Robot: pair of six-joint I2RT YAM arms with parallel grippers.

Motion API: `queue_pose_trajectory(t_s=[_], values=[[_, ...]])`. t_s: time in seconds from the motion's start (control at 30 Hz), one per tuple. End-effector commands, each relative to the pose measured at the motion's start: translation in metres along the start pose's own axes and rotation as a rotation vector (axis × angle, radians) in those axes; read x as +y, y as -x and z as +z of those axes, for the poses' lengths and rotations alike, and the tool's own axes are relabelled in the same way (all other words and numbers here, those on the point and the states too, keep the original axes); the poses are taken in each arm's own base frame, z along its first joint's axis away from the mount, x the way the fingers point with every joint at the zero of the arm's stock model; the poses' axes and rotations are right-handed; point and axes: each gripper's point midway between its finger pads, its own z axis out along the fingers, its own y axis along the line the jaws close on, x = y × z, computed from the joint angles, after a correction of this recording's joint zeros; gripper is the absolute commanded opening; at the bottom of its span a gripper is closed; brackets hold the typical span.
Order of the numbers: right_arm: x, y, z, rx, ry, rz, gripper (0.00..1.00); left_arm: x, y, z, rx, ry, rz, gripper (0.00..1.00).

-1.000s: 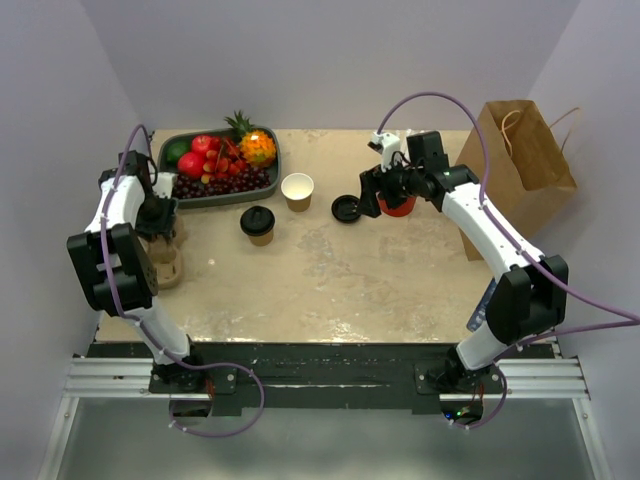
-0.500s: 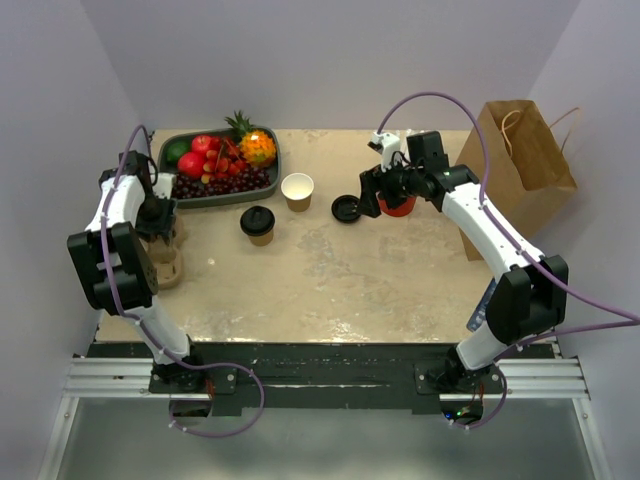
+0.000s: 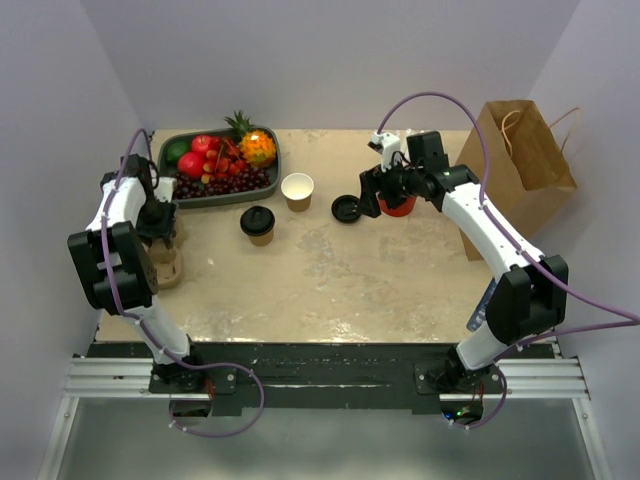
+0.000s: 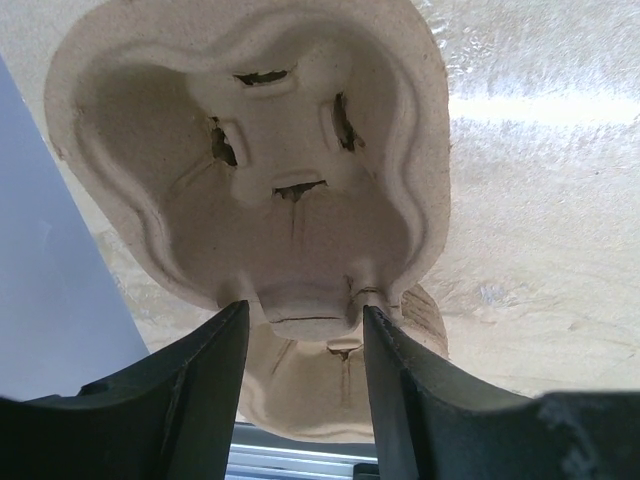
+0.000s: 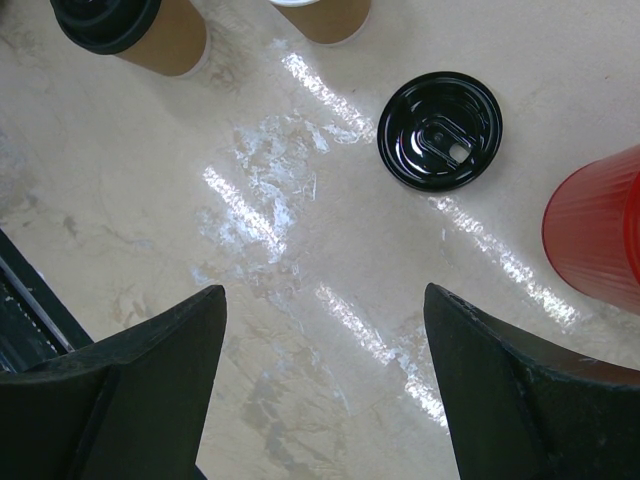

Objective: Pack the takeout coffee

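The takeout coffee point(image 3: 258, 224), a small paper cup with a black lid, stands mid-table; the right wrist view catches it at the top left point(image 5: 130, 30). My left gripper point(image 3: 160, 230) is at the table's left edge, closing on the middle of a pulp cup carrier point(image 4: 250, 170). In the left wrist view its gripper point(image 4: 305, 310) has a finger on either side of that middle. The carrier's second cup well lies beyond the fingers. My right gripper point(image 3: 385, 192) hovers open over bare table point(image 5: 322, 292), holding nothing.
A lidless paper cup point(image 3: 297, 190) and a loose black lid point(image 3: 346, 208) sit behind the coffee. A red cup point(image 3: 398, 206) is under the right wrist. A brown paper bag point(image 3: 525, 165) stands at the right. A fruit tray point(image 3: 225, 198) is at the back left.
The left wrist has shifted very slightly while closing on the carrier. The right arm and the cups have not moved.
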Motion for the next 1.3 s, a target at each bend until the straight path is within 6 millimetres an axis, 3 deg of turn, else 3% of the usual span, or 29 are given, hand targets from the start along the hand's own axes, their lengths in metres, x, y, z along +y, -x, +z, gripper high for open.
queue_pose_trajectory(t_s=[0.0,0.67,0.87,1.1,1.27], values=[[0.003,0.015,-0.004,-0.046,0.014,-0.028,0.83,0.003,-0.001,0.002,-0.004,-0.002,-0.035,0.54],[0.001,0.013,-0.003,-0.04,0.008,-0.03,0.83,0.001,0.005,0.008,-0.013,-0.042,-0.05,0.45],[0.001,0.013,-0.008,-0.039,0.0,-0.046,0.83,0.013,0.004,-0.017,-0.043,0.007,-0.054,0.36],[0.002,0.013,-0.004,-0.035,0.01,-0.04,0.83,0.007,0.01,-0.059,-0.123,-0.038,-0.038,0.21],[0.001,0.022,-0.001,-0.046,0.023,-0.035,0.83,0.013,0.007,-0.061,-0.122,-0.036,-0.002,0.09]])
